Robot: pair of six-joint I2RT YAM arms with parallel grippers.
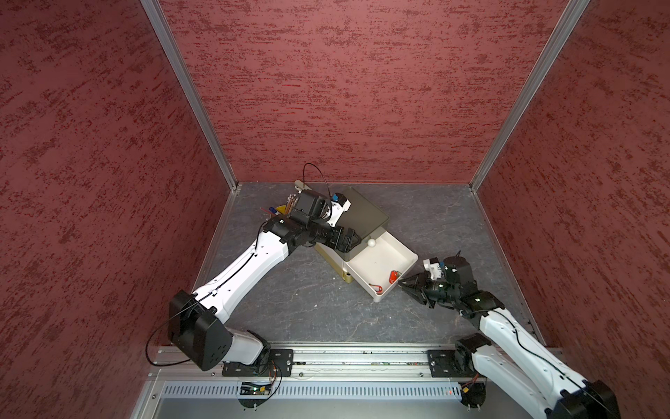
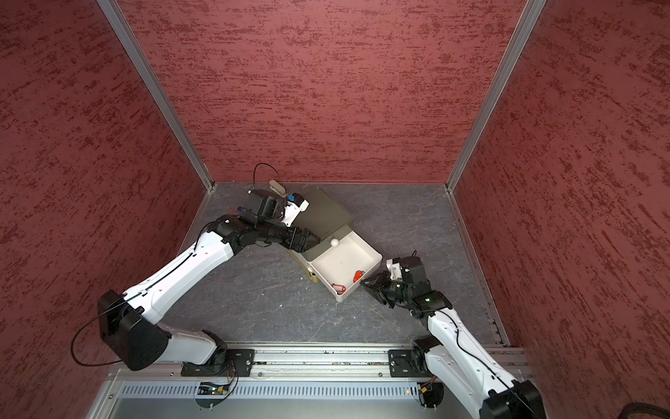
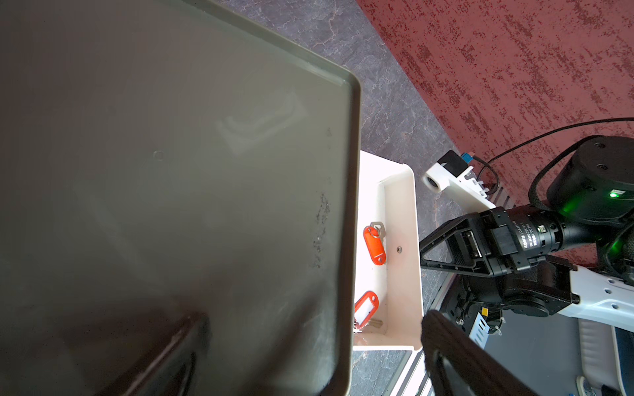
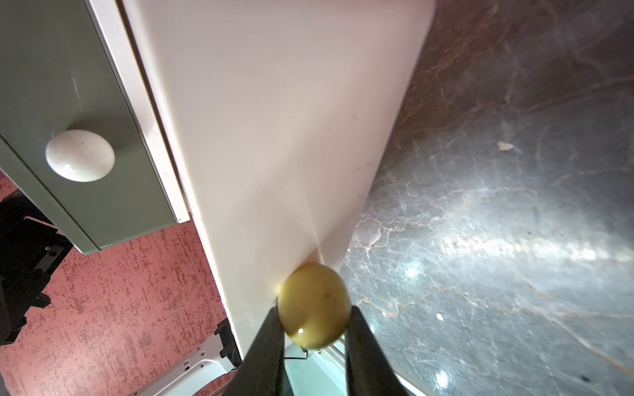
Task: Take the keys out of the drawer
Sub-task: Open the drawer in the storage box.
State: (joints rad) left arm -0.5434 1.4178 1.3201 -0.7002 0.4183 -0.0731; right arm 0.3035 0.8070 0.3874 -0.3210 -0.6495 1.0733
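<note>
While clamped on the yellowish knob (image 4: 312,295) with the right gripper (image 4: 314,320), grips only a small round ball; could slip off under a skewed tug. Just behind that front, in the pulled-out drawer (image 1: 379,259): two red-tagged keys (image 1: 392,277), not yet lifted. Farther back, left gripper (image 1: 351,241) spread wide at the green cabinet (image 1: 362,210) corner, holding nothing. Pulled further, could leave its runners and spill the keys, or drag the cabinet along

drawer (image 3: 413,274): open | red-tagged keys (image 3: 374,245): two inside, apart | right gripper (image 3: 421,256): at drawer front
</note>
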